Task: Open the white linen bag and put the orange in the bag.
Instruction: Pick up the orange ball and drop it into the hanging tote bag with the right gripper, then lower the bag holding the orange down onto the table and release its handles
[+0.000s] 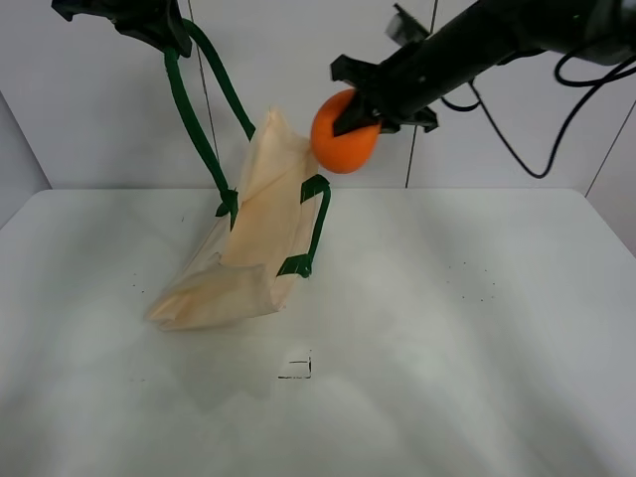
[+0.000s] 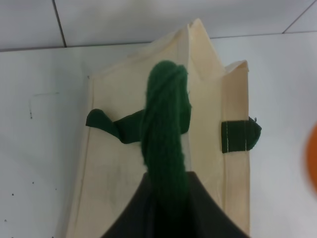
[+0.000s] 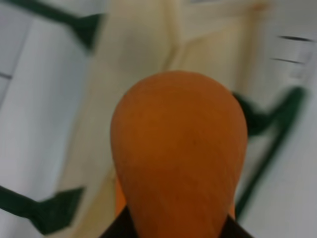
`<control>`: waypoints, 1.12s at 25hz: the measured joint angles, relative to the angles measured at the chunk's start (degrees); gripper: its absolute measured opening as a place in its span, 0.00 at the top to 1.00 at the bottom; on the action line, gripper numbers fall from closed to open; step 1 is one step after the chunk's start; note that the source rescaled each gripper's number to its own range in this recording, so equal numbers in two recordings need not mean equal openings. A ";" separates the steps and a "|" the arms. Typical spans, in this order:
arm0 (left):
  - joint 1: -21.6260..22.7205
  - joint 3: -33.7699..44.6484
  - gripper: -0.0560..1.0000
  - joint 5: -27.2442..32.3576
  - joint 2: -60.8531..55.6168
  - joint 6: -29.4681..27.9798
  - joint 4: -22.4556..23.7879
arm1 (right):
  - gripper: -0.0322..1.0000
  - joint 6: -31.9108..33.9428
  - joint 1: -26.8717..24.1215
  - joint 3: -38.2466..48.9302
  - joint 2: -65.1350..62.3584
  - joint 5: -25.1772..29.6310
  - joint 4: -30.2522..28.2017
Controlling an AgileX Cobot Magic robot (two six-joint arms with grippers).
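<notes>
The white linen bag [image 1: 248, 248] hangs by one dark green strap [image 1: 194, 124] from my left gripper [image 1: 164, 35], which is shut on the strap high at the top left. The bag's bottom rests on the table. Its other green handle [image 1: 316, 224] droops down the right side. My right gripper [image 1: 363, 109] is shut on the orange [image 1: 343, 134] and holds it in the air just right of the bag's top corner. In the left wrist view the strap [image 2: 166, 139] runs down to the bag [image 2: 208, 129]. In the right wrist view the orange [image 3: 178, 148] fills the middle, with the bag [image 3: 148, 49] behind it.
The white table [image 1: 477, 328] spreads under both arms. A small black square mark [image 1: 296, 368] is on it in front of the bag. A white wall stands behind, and black cables [image 1: 517, 139] hang from the right arm.
</notes>
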 joint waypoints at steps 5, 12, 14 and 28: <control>0.00 0.00 0.95 0.00 0.00 0.07 0.00 | 0.97 2.91 6.78 0.00 4.89 -6.56 -1.06; 0.00 0.00 0.95 0.00 0.00 0.07 -0.18 | 0.97 4.27 9.69 0.00 13.64 -12.91 -0.61; 0.00 0.00 0.95 0.00 0.00 0.07 -0.31 | 0.92 2.58 9.75 0.00 14.81 -13.55 0.75; 0.00 0.28 0.95 0.00 0.00 0.07 -1.64 | 0.00 14.43 9.75 -12.73 15.21 4.77 -27.81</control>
